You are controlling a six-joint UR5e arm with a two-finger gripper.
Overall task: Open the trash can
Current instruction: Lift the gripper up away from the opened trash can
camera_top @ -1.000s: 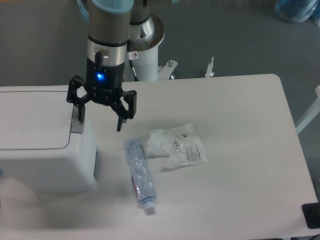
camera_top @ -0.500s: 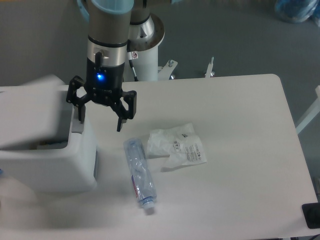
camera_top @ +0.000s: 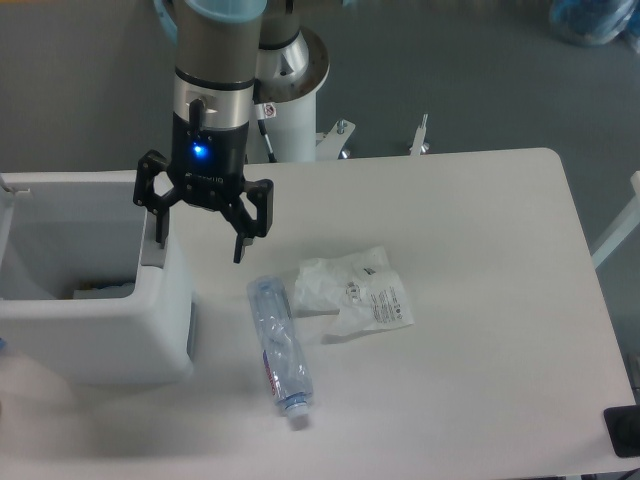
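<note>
Trash can (camera_top: 95, 330) at left table edge, lid up, inside showing. Gripper (camera_top: 200, 232) spread wide, holding nothing, one finger (camera_top: 160, 226) down by grey tab (camera_top: 153, 254). Opening looks done; next likely lift straight up, clear of bin

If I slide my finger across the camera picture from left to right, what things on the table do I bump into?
Trash can → claw → bottle → crinkly plastic bag.

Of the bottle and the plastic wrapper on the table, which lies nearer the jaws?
The bottle: its upper end sits just below the gripper, while the wrapper lies farther right.
</note>
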